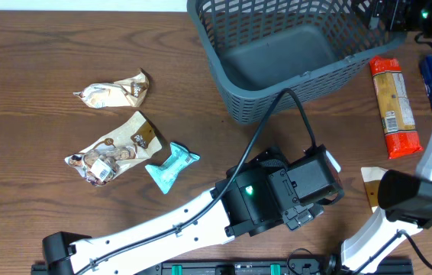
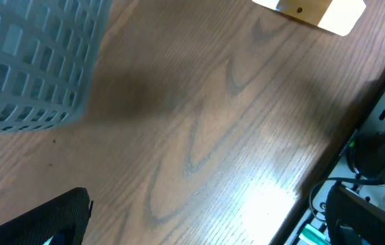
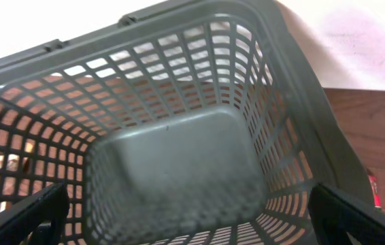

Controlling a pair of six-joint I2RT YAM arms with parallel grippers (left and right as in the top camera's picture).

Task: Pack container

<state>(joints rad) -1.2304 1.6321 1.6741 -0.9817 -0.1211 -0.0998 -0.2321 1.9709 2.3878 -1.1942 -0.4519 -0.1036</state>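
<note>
Hovering over the empty basket (image 3: 294,102), right tool (image 3: 192,231) hangs released, left tool (image 2: 203,228) too. Flat, crinkly packets (image 1: 113,156) could easily slip a pinch.

Container (image 1: 300,80) interior bare, open from above; orange packet (image 1: 394,107) just beside its right wall, three packets (image 1: 113,153) well apart leftward, left arm (image 1: 201,218) crossing the table (image 1: 33,46) near edge.

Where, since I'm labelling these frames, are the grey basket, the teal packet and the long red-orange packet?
grey basket (image 1: 239,99): overhead view, on its near lattice wall.
teal packet (image 1: 170,168): overhead view, middle of the wrapper.
red-orange packet (image 1: 394,107): overhead view, middle of its printed face.
</note>
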